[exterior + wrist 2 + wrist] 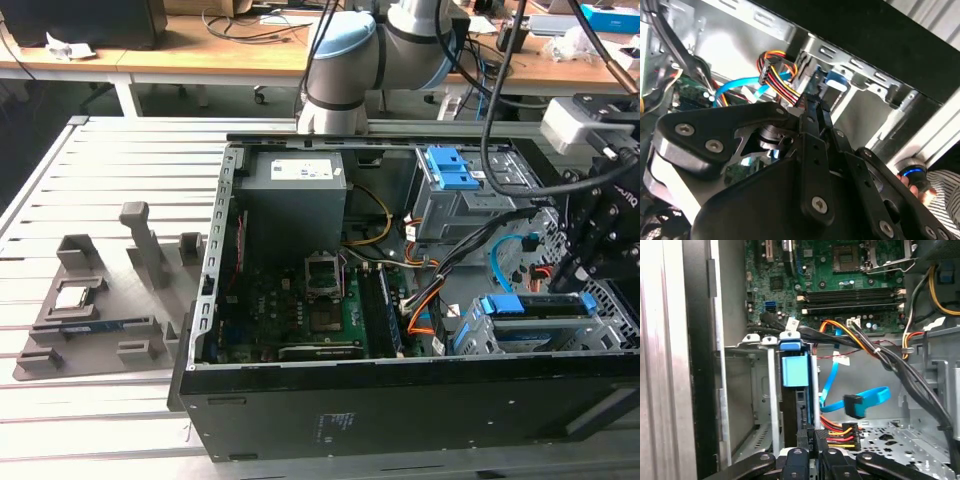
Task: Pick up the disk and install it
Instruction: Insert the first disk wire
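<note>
The gripper [578, 268], open only slightly, sits over the disk [540, 307] in the near-right bay [470, 335]; pressing squarely along the rails should seat it cleanly.

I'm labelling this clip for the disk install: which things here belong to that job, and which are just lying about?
Job in hand:
the disk in its blue carrier, sitting in the drive cage; the gripper right at it.

Lying about:
grey holder tray with the small square chip, outside the case; power supply; loose blue cable; upper bay's blue latch.
</note>
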Robot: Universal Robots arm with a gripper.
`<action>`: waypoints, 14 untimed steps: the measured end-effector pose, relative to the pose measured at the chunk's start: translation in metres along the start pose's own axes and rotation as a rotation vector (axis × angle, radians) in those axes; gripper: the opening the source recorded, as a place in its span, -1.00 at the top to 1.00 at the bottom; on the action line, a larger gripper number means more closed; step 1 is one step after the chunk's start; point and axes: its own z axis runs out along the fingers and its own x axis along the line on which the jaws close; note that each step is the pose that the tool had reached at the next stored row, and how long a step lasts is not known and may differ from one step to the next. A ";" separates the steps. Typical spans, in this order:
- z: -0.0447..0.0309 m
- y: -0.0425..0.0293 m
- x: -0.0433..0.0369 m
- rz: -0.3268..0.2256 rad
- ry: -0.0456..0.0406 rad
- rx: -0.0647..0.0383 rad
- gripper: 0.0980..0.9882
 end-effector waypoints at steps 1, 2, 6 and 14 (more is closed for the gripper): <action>0.0002 0.0000 0.0003 0.000 0.0003 0.000 0.84; 0.0007 0.0000 0.0006 0.000 0.0004 0.000 0.84; 0.0047 -0.0001 0.0011 0.000 0.0004 0.000 0.84; 0.0088 -0.0013 0.0016 0.000 0.0006 0.000 0.84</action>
